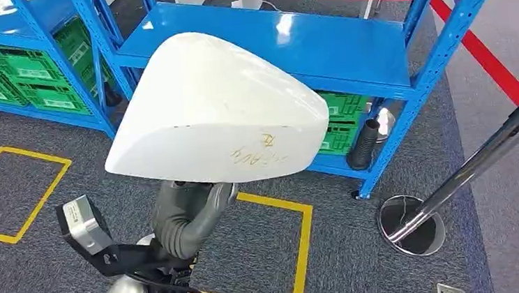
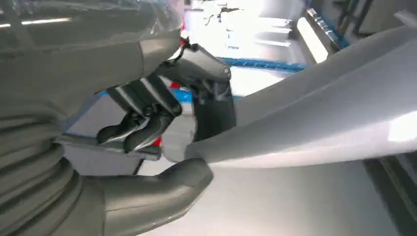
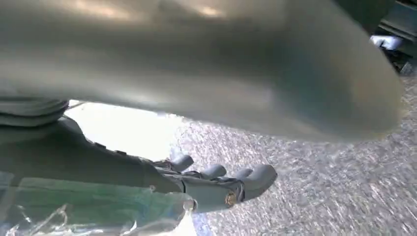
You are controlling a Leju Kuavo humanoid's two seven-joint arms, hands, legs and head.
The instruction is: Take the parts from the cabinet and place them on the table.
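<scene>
A large white curved shell part [image 1: 219,108] hangs in front of me above the carpet, with faint writing on its near face. My left hand [image 1: 187,219] reaches up under it from below. In the left wrist view the left hand [image 2: 142,115] grips the part's [image 2: 319,113] edge, thumb [image 2: 157,194] on one side and dark fingers curled on the other. In the right wrist view the thumb of my right hand spans the picture over its fingers, which lie stretched out.
A blue shelf rack [image 1: 269,41] stands just ahead, with green crates [image 1: 20,74] on the left and under its shelf [image 1: 342,122]. A black ribbed tube [image 1: 365,145] leans by its post. A chrome stanchion [image 1: 411,227] and red belt [image 1: 488,58] are on the right. Yellow lines [image 1: 300,248] mark the carpet.
</scene>
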